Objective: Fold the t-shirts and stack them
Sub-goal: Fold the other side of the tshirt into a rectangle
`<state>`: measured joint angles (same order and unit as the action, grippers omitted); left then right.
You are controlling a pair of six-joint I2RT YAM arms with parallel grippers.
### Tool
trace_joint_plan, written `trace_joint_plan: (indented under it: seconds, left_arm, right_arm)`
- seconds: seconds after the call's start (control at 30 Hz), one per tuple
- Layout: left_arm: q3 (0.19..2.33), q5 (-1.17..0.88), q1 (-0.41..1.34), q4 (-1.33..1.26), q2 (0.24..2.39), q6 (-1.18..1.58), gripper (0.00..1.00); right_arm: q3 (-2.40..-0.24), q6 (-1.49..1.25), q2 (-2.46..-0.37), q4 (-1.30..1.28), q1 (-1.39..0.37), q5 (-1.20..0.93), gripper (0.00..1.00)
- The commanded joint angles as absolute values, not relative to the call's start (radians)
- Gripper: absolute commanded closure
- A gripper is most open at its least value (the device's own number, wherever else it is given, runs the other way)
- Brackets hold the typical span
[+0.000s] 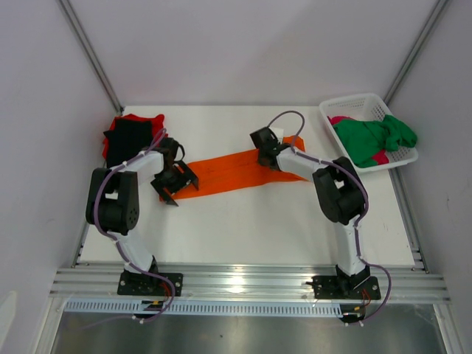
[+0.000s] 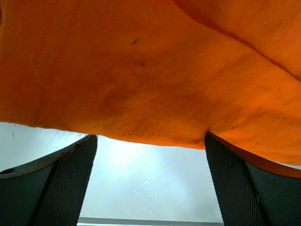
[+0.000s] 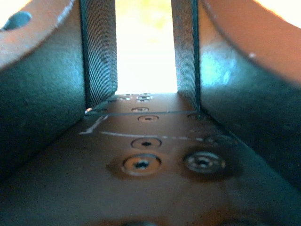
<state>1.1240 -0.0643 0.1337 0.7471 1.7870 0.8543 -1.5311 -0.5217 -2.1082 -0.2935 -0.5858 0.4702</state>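
An orange t-shirt [image 1: 228, 171], folded into a long strip, lies across the middle of the table. My left gripper [image 1: 175, 184] sits at its left end, open. In the left wrist view the orange cloth [image 2: 141, 70] lies flat on the table at the tips of my wide-apart fingers [image 2: 61, 183], with nothing between them. My right gripper [image 1: 265, 147] is down on the strip's right end. Its pads [image 3: 101, 52] stand apart, and only a white-yellow glare [image 3: 146, 42] shows in the gap. A folded black t-shirt [image 1: 133, 136] lies on a red one [image 1: 115, 122] at the back left.
A white lattice basket [image 1: 354, 99] at the back right holds a green t-shirt [image 1: 372, 140] and a pink one [image 1: 341, 120]. Metal rails run along the table's near edge [image 1: 243, 280]. Grey walls close in both sides.
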Motion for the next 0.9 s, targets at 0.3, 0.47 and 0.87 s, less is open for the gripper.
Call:
trace_joint_plan:
  seconds: [0.3, 0.47, 0.87]
  left_arm:
    - [1.120, -0.078, 0.143, 0.721, 1.750, 0.818, 0.05]
    - [1.111, -0.097, 0.144, 0.718, 1.752, 0.819, 0.04]
    - [1.097, -0.106, 0.144, 0.719, 1.746, 0.815, 0.03]
  right_arm:
    - [-1.369, -0.520, -1.865, -0.261, -0.634, 0.568, 0.61]
    - [-1.345, -0.543, -1.842, -0.293, -0.643, 0.609, 0.61]
    - [-1.405, -0.592, -1.997, -0.360, -0.566, 0.580, 0.62]
